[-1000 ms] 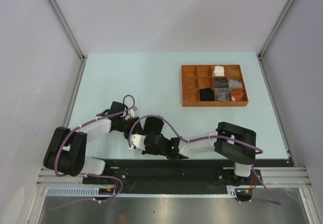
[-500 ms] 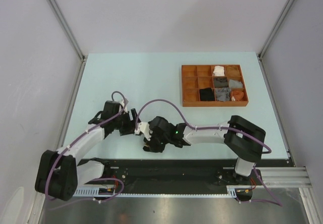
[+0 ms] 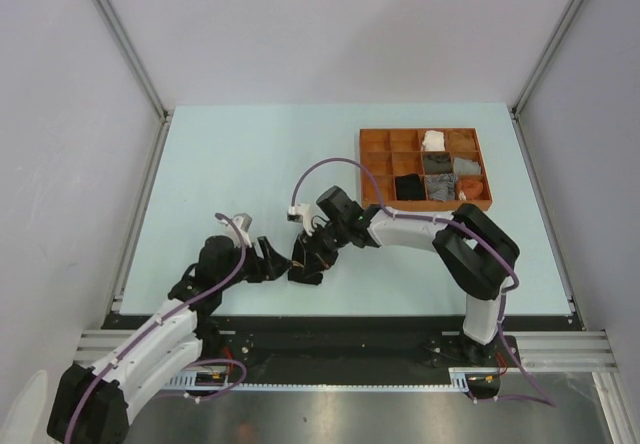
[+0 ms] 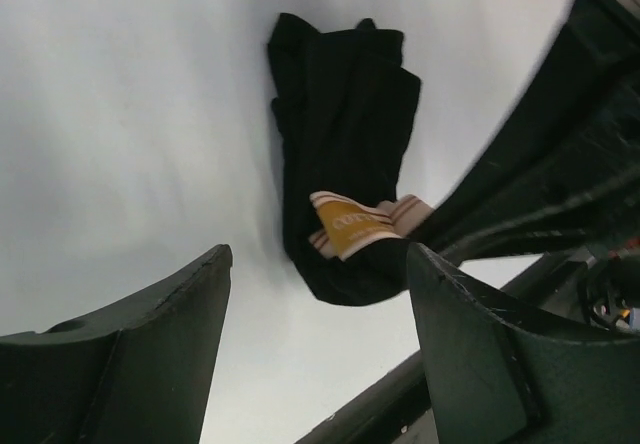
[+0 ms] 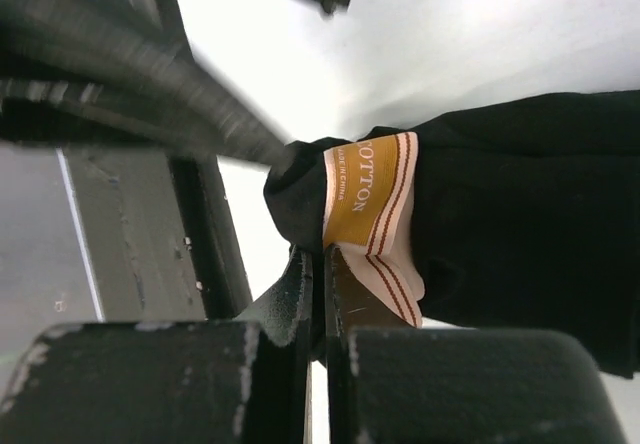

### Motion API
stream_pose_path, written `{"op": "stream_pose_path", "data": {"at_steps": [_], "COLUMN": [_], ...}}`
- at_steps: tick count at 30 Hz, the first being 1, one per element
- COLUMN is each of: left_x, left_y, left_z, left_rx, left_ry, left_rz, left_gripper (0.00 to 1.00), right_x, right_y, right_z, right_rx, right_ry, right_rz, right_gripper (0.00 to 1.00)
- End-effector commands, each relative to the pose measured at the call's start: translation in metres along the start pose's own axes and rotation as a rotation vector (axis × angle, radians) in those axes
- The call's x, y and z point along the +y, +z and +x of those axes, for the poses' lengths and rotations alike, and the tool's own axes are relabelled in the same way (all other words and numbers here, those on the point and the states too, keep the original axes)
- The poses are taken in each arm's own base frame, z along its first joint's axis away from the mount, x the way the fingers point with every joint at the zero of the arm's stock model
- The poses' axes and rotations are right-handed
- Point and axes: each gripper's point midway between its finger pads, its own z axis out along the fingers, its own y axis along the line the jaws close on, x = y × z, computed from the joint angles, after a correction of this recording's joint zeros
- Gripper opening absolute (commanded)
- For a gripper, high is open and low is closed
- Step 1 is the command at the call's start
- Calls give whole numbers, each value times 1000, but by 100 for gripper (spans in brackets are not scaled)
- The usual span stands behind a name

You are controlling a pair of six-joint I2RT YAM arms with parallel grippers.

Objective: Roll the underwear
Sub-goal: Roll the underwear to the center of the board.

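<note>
One black brief (image 3: 304, 270) with a beige and mustard waistband (image 4: 362, 226) is held up over the front half of the pale table. My right gripper (image 3: 309, 255) is shut on the brief's edge at the waistband (image 5: 368, 196); its jaws pinch black cloth (image 5: 520, 194) in the right wrist view. My left gripper (image 3: 274, 264) is open and empty just left of the brief, its fingers (image 4: 170, 314) spread on either side of the view, apart from the cloth (image 4: 340, 114). The grey pin-striped boxer is not clearly in view.
A brown compartmented tray (image 3: 376, 205) stands at the back right with several rolled cloths in it, black (image 3: 408, 187), grey (image 3: 440, 164) and white (image 3: 433, 139). Black base rail (image 3: 330, 339) runs along the near edge. Both arms meet at the front middle.
The right arm has swung away from the near edge and stretched out, the brief still in its jaws. The left arm has pulled back toward the near edge, its gripper now pointing right at the brief.
</note>
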Motion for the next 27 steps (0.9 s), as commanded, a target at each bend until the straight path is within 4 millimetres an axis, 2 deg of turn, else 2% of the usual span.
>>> {"op": "stream_pose_path", "data": {"at_steps": [1, 2, 7, 11, 14, 20, 22, 27], "left_x": [-30, -34, -34, -36, -34, -33, -33, -35], "left_y": [2, 2, 10, 16, 20, 23, 26, 30], "left_z": [-14, -18, -7, -1, 5, 8, 10, 23], "left_rx": [-96, -111, -66, -38, -9, -16, -7, 46], "left_ry": [80, 100, 123, 150, 162, 169, 169, 156], "left_rz": [173, 193, 218, 236, 231, 239, 242, 268], "left_gripper": [75, 75, 72, 63, 61, 61, 59, 55], "right_x": [-6, -9, -25, -42, -50, -60, -63, -71], "right_y": [2, 3, 5, 2, 1, 5, 7, 8], "right_z": [-7, -5, -7, -10, -11, -7, -6, -9], "right_rx": [1, 4, -19, -46, -57, -55, -53, -71], "right_ry": [74, 85, 131, 166, 187, 211, 224, 240], "right_rz": [-85, -86, -96, -88, -92, -95, -98, -95], "right_gripper": [0, 0, 0, 0, 0, 0, 0, 0]}}
